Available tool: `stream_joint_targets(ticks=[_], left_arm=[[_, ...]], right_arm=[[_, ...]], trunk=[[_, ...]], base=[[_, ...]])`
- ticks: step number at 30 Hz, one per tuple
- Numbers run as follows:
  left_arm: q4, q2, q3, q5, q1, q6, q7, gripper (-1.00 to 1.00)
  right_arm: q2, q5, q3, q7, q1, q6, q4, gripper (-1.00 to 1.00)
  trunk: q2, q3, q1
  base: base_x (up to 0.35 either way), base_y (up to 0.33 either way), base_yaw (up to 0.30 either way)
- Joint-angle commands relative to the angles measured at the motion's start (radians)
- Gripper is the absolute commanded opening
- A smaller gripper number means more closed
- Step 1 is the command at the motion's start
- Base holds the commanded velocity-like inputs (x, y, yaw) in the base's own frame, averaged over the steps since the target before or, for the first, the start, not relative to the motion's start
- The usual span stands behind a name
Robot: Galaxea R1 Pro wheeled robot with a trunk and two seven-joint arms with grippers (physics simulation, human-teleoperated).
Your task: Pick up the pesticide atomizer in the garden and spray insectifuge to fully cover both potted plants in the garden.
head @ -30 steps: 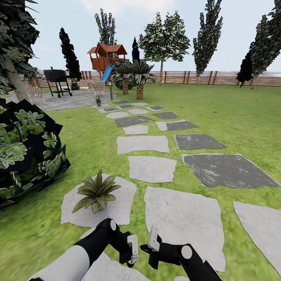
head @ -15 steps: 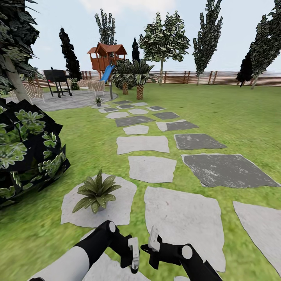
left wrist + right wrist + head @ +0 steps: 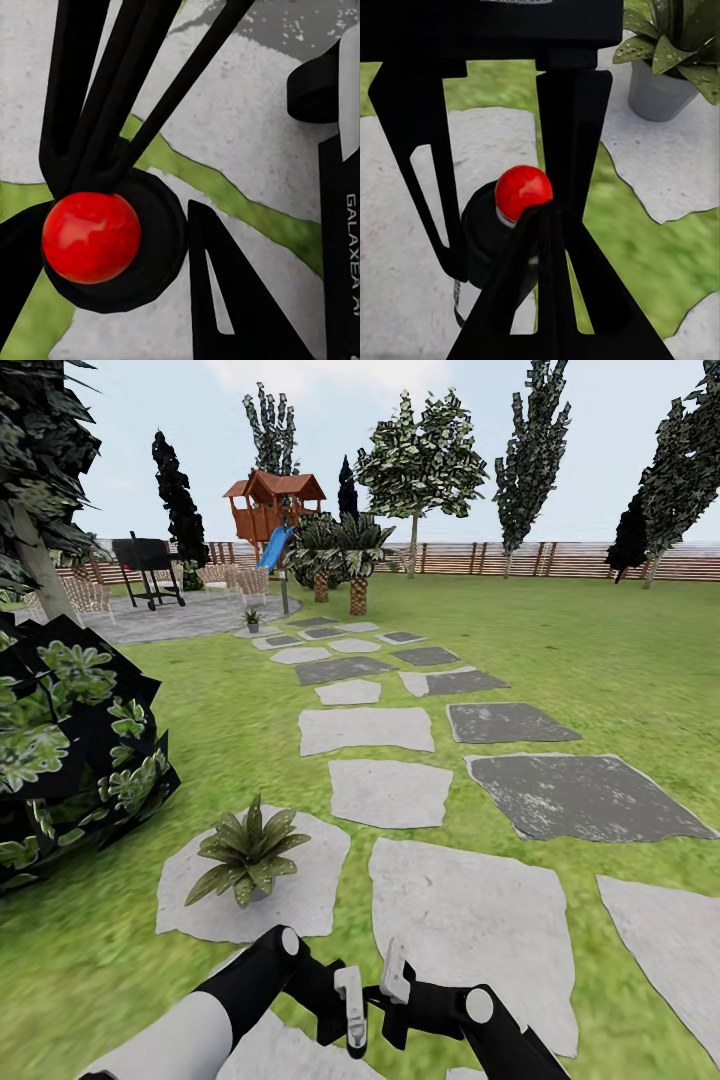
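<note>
Left gripper, right gripper, stepping stones, lawn

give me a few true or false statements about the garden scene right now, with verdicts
1. The near potted plant stands on a pale stepping stone. True.
2. A second potted plant sits far off by the patio. True.
3. The near potted plant lies tipped over on the lawn. False: it stands upright on the stone.
4. The left gripper and right gripper are spread wide apart. False: they are close together, low in the head view.
5. The fence is white metal. False: brown wooden slats.
</note>
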Motion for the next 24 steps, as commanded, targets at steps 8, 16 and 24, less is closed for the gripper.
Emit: stream_joint_targets(ticks=[8, 16, 24], left_arm=[[0.028, 0.028, 0.001, -0.004, -0.001, 0.001, 0.007, -1.0], [0.045, 0.114, -0.006, -0.012, -0.002, 0.005, 0.008, -1.0], [0.045, 0.189, -0.007, -0.013, -0.002, 0.005, 0.007, -1.0]], right_arm=[[0.001, 0.012, -0.001, 0.001, 0.0, -0.007, -0.001, -1.0], [-0.001, 0.012, -0.001, 0.001, 0.0, -0.008, 0.001, -1.0], [-0.024, 0.012, -0.001, 0.001, 0.0, -0.007, 0.002, -1.0]], trunk=[[0.0, -0.001, 0.0], [0.0, -0.001, 0.0], [0.0, -0.001, 0.0]], base=[[0.0, 0.0, 0.0], [0.0, 0.0, 0.0], [0.0, 0.0, 0.0]])
